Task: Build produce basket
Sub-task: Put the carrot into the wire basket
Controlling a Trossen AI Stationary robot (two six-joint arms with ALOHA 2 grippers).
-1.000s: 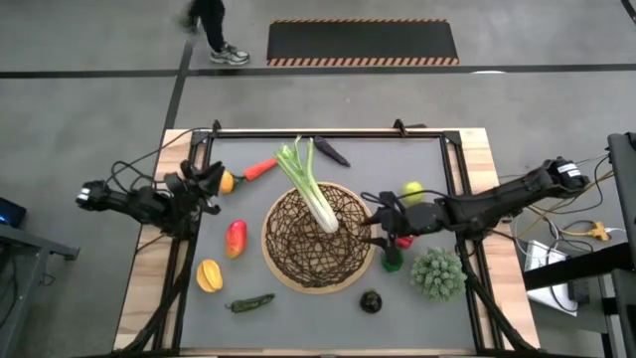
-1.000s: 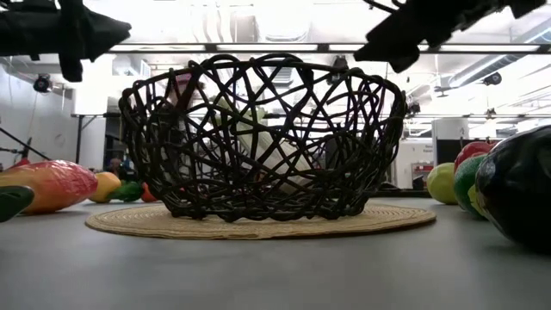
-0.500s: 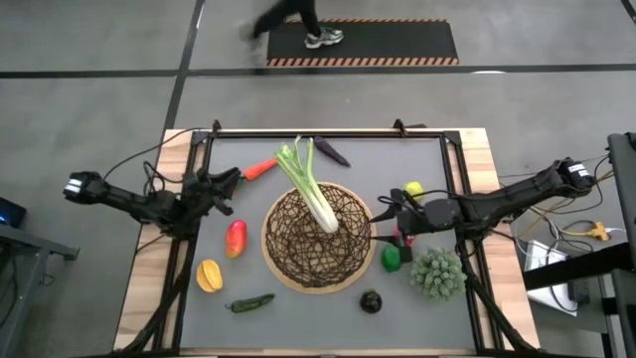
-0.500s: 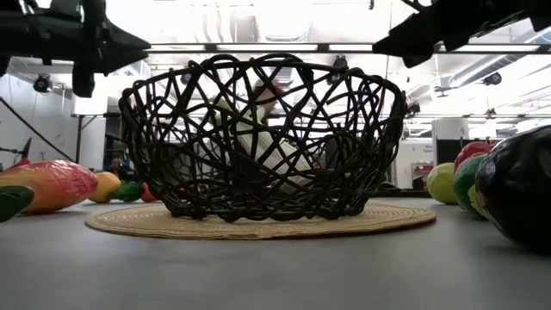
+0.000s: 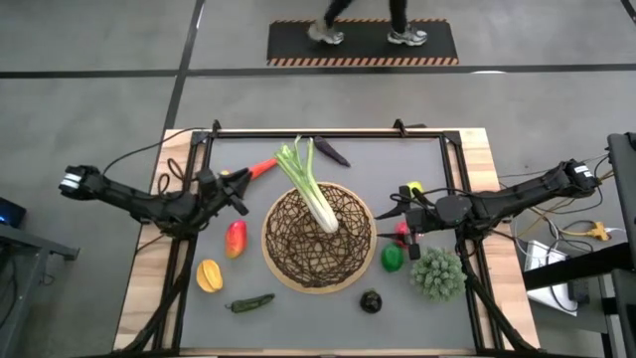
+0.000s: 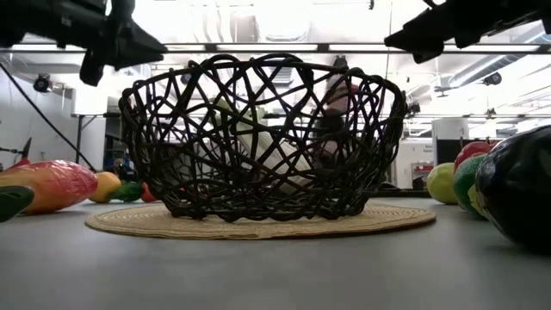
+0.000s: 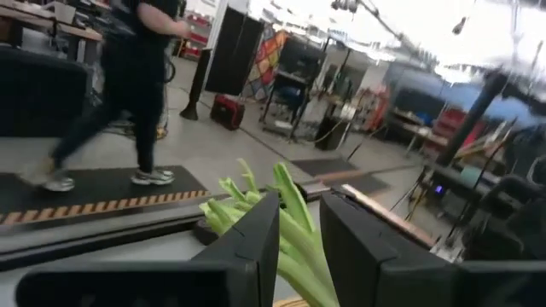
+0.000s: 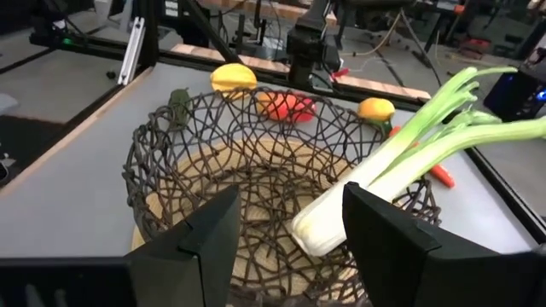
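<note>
The leek (image 5: 310,185) lay across the wicker basket (image 5: 318,239). Left gripper (image 5: 236,192) stood narrowly parted and empty; right gripper (image 5: 399,214) stood open and empty.

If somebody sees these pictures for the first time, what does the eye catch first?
First the wicker basket in the middle of the table, with a long leek lying across its far rim, the white end inside. Then the two dark arms reaching in from both sides, and the colourful toy produce scattered around the basket.

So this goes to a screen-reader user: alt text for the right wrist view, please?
A dark wicker basket holds a leek leaning over its rim. Past it lie a star fruit, a red and yellow mango and an orange-yellow fruit.
</note>
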